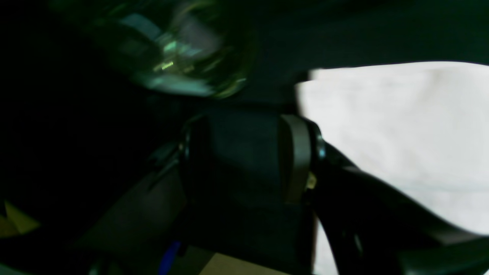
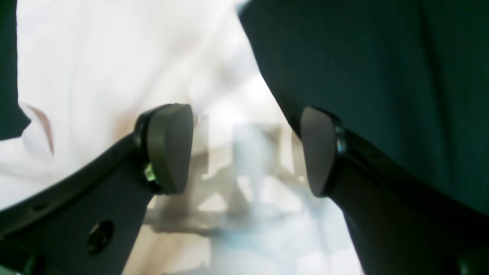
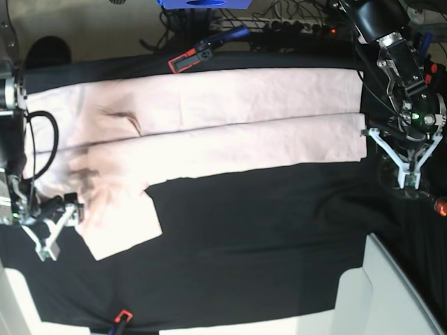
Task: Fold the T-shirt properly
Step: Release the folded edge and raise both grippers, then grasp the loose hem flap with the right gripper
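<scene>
Both end effectors (left (image 3: 411,183), right (image 2: 246,151)) agape

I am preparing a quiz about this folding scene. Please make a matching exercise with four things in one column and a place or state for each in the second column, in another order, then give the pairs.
Things:
1. T-shirt
2. table cloth
3. right end effector
4. left end effector

Places or states:
A. open, near the sleeve
B. pale pink, partly folded lengthwise
C. black, beneath the garment
D. past the hem end, over bare cloth

Pairs: 1-B, 2-C, 3-A, 4-D
</scene>
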Motion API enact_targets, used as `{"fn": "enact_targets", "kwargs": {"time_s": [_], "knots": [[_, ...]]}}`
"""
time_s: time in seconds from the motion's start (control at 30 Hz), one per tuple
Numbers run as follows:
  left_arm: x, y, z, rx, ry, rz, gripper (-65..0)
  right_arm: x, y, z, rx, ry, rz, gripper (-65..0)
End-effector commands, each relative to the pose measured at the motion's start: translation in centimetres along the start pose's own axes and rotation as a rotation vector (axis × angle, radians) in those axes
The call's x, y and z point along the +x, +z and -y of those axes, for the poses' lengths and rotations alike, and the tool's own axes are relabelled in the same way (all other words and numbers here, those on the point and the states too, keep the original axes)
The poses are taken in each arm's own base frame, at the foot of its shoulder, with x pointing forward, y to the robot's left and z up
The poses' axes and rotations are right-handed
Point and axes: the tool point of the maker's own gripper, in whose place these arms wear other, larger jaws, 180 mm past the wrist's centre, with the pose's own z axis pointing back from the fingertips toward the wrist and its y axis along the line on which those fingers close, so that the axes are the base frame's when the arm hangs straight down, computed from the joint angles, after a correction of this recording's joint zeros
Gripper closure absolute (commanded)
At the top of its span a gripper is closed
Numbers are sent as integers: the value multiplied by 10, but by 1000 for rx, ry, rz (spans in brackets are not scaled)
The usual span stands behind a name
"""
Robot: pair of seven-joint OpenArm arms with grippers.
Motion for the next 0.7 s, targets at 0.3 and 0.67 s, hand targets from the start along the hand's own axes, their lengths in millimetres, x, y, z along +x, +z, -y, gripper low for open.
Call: {"fn": "enact_targets", "kwargs": {"time_s": [0.3,0.67], "knots": [[14,3,0,0,-7,46,-279,38,-14,-8,20,-50,95,-482],[12,3,-1,0,-4,41,-279,32,-29,-49,86,-60,86,-480]]}}
